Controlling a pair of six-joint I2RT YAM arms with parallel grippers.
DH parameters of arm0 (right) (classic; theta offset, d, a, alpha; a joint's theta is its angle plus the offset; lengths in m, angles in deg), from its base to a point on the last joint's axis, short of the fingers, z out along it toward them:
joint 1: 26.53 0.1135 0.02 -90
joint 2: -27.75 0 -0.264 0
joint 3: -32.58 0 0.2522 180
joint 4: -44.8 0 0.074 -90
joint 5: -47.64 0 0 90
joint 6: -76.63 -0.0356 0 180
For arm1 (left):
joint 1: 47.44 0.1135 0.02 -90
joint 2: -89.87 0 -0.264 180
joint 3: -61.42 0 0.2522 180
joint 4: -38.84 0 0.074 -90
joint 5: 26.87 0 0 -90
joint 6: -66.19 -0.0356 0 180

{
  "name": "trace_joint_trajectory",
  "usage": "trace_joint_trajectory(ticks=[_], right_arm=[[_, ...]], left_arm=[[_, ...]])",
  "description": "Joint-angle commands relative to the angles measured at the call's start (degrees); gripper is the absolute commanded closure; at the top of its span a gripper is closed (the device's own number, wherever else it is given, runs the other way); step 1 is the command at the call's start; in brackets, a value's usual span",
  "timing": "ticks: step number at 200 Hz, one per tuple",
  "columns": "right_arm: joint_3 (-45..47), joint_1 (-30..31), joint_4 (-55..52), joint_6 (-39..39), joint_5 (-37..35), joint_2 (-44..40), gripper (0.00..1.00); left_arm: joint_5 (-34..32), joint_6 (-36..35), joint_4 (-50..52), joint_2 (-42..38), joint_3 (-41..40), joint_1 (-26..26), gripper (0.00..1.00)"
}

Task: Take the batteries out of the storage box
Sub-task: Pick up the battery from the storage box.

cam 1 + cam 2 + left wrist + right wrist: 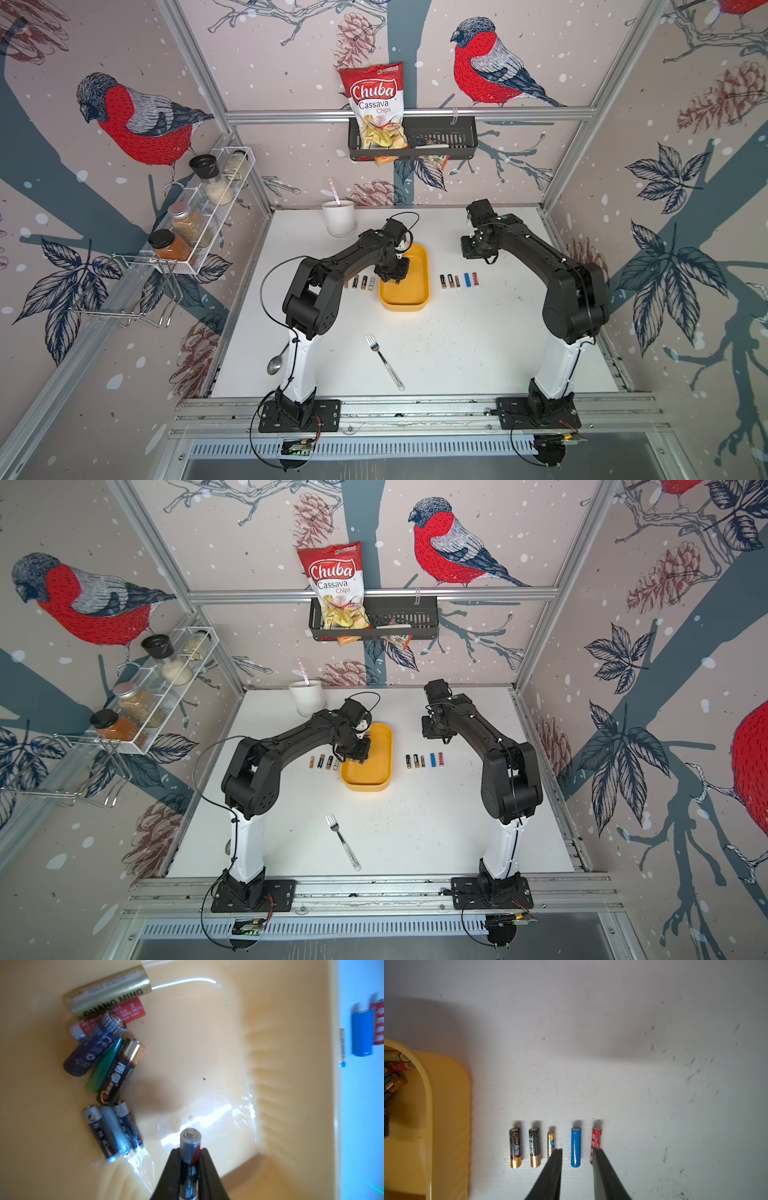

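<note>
Now the left end effector (190, 1155) pinches one hard, slick, light battery (190, 1141) across its barrel inside the storage box (291, 1064); the right end effector (577, 1149) hangs spread above batteries (535, 1147) lined on the surface (633, 1064)

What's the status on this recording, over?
Left tool shut on a black battery inside the storage box. Right tool open, empty, above the row of batteries on the table. Loose batteries in box; nothing blocking.

Both top views high, looking down on table (457, 353), wrist views close, all sharing storage box (291, 1084).
</note>
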Motion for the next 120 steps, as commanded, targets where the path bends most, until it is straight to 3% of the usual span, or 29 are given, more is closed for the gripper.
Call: trace_joint_trajectory(ticks=[1, 63, 120], right_arm=[[-1.0, 0.3, -0.9, -0.3, 0.0, 0.5, 0.68], [-5.5, 2.6, -2.5, -1.0, 0.5, 2.9, 0.68], [-9.5, 4.9, -3.4, -1.5, 1.1, 5.6, 0.68]], left_arm=[[6.9, 1.4, -4.3, -2.2, -1.6, 1.4, 0.85], [11.1, 1.8, -6.5, -8.1, -5.7, 7.1, 0.85], [12.6, -0.5, -5.4, -15.0, -10.3, 16.3, 0.85]])
